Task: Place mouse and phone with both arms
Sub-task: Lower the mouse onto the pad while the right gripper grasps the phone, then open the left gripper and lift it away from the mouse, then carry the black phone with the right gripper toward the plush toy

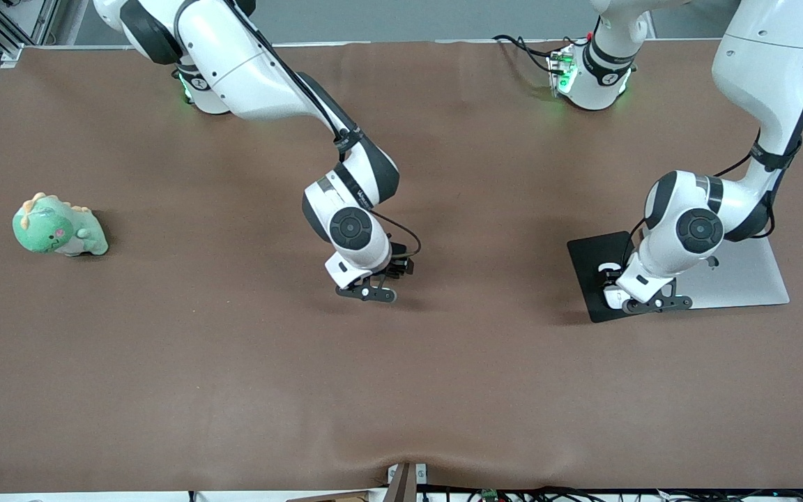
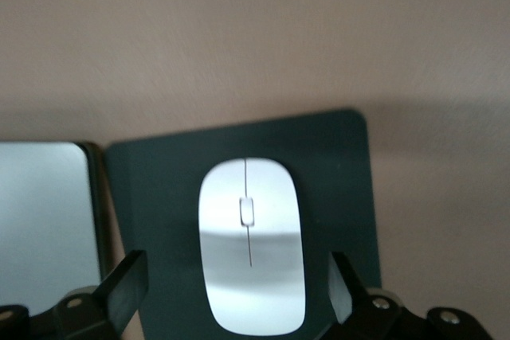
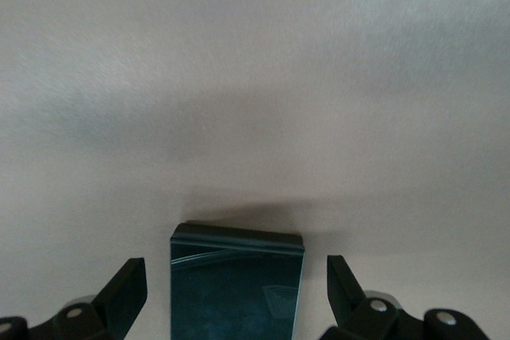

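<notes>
The white mouse [image 2: 251,236] lies on a black mouse pad [image 2: 335,165] at the left arm's end of the table. My left gripper [image 2: 237,268] stands open just over it, a finger on each side and a gap to both. In the front view the left gripper [image 1: 617,286] covers most of the mouse [image 1: 609,268]. The black phone [image 3: 237,288] lies flat on the brown cloth near the table's middle. My right gripper [image 3: 235,276] is open low over it, fingers clear of its edges. The front view shows the right gripper [image 1: 387,275] hiding the phone.
A silver closed laptop [image 1: 743,279] lies right beside the mouse pad [image 1: 590,272], toward the left arm's end. A green plush dinosaur [image 1: 58,226] sits at the right arm's end of the table. Brown cloth [image 1: 401,390] covers the whole table.
</notes>
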You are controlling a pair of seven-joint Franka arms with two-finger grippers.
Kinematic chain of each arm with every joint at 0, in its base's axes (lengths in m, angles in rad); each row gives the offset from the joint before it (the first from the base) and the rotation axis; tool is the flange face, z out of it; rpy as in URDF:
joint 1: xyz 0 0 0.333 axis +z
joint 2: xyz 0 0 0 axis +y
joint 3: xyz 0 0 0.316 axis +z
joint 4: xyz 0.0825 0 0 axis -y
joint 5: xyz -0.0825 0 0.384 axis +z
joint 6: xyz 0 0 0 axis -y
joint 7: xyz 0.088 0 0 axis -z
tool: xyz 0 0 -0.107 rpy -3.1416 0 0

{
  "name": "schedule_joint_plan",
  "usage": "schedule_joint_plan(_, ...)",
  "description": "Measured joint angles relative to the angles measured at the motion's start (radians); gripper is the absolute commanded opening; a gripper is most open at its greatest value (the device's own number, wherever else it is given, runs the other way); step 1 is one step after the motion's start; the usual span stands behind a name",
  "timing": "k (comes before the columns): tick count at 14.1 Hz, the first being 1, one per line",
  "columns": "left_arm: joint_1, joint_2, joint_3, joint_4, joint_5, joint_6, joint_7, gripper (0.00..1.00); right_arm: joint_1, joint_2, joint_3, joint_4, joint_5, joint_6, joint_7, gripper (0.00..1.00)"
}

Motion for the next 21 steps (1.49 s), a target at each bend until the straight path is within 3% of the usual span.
schedule_joint_plan(3, 0.000, -0.055, -0.024, 0.111, 0.000, -0.181, -0.001, 1.00, 0.005, 0.010, -0.001, -0.001, 0.000, 0.001, 0.029, 1.00)
schedule_joint_plan(9, 0.000, -0.111, -0.078, 0.531, -0.068, -0.730, -0.002, 1.00, 0.007, 0.026, -0.002, -0.001, 0.000, 0.026, 0.091, 1.00)
schedule_joint_plan(11, 0.000, -0.117, -0.092, 0.617, -0.077, -0.859, -0.002, 1.00, 0.013, 0.032, -0.002, -0.001, 0.000, 0.039, 0.112, 1.00)
schedule_joint_plan(12, 0.000, -0.129, -0.096, 0.642, -0.079, -0.892, -0.002, 1.00, 0.017, 0.033, -0.002, -0.001, -0.003, 0.042, 0.114, 0.81)
schedule_joint_plan(13, 0.000, -0.148, -0.099, 0.656, -0.080, -0.908, -0.002, 1.00, 0.020, 0.034, -0.002, -0.002, -0.022, 0.042, 0.117, 0.42)
schedule_joint_plan(14, -0.001, -0.175, -0.102, 0.663, -0.083, -0.919, -0.002, 1.00, 0.022, 0.034, -0.002, -0.003, -0.056, 0.043, 0.122, 0.29)
schedule_joint_plan(19, -0.002, -0.306, -0.113, 0.665, -0.129, -0.977, 0.058, 1.00, 0.023, 0.031, -0.010, -0.002, -0.100, 0.045, 0.129, 0.03)
schedule_joint_plan(21, -0.002, -0.345, -0.097, 0.665, -0.159, -0.981, 0.105, 1.00, 0.012, 0.011, -0.027, 0.007, -0.107, 0.010, 0.129, 0.02)
